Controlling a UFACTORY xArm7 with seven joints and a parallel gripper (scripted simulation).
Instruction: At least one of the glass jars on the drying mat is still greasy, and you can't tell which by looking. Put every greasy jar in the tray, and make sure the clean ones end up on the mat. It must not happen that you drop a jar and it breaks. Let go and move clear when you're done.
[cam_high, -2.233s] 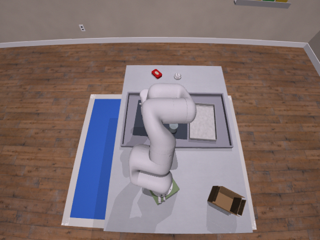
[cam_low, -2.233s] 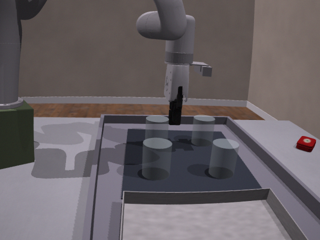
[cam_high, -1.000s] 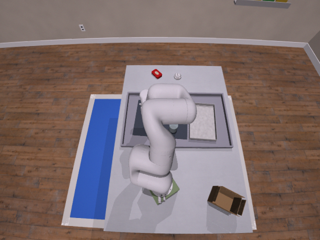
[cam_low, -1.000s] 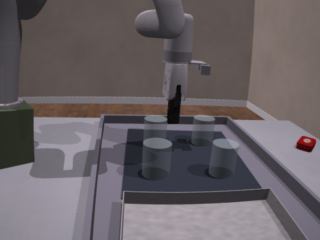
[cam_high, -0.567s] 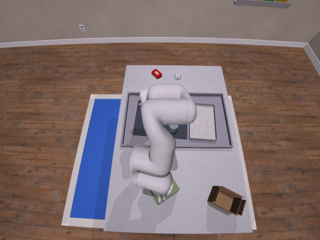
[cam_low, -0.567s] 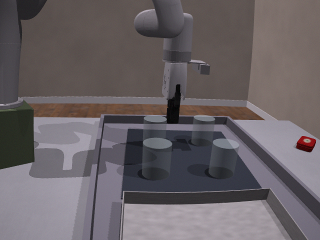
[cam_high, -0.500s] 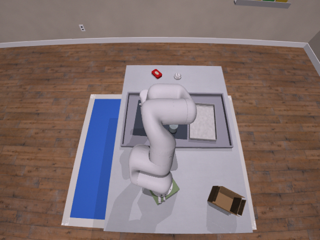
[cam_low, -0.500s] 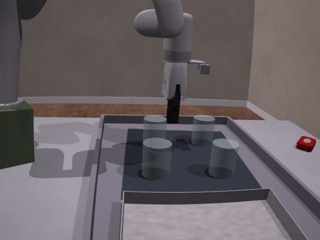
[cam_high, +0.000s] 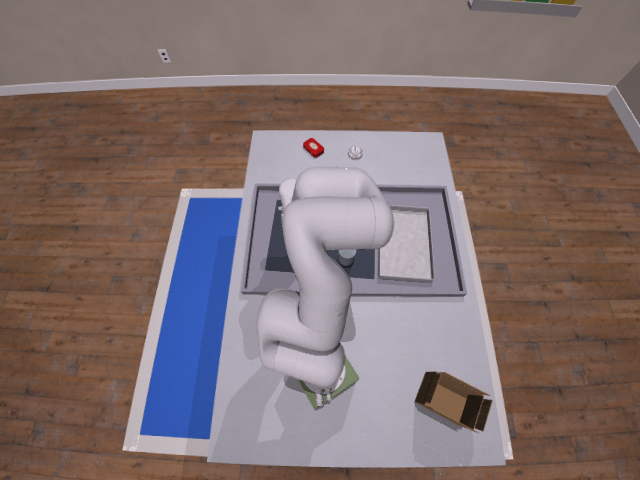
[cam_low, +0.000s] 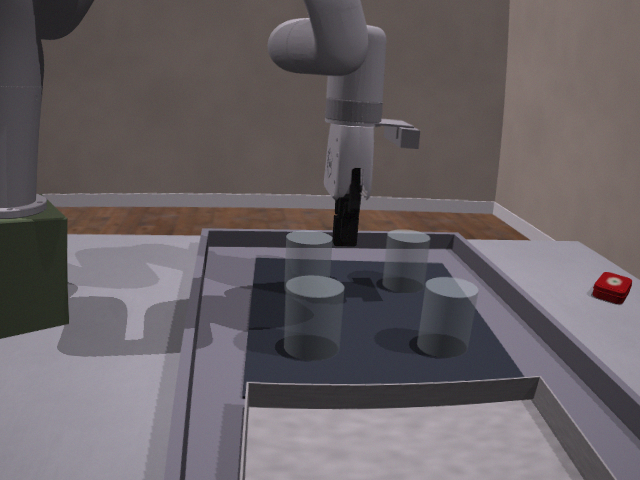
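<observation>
- four clear glass cylinder jars (cam_low: 313, 317) stand upright on the dark drying mat (cam_low: 382, 356).
- black-fingered gripper (cam_low: 346, 235), pressed together and empty, hangs above the mat between the two far jars.
</observation>
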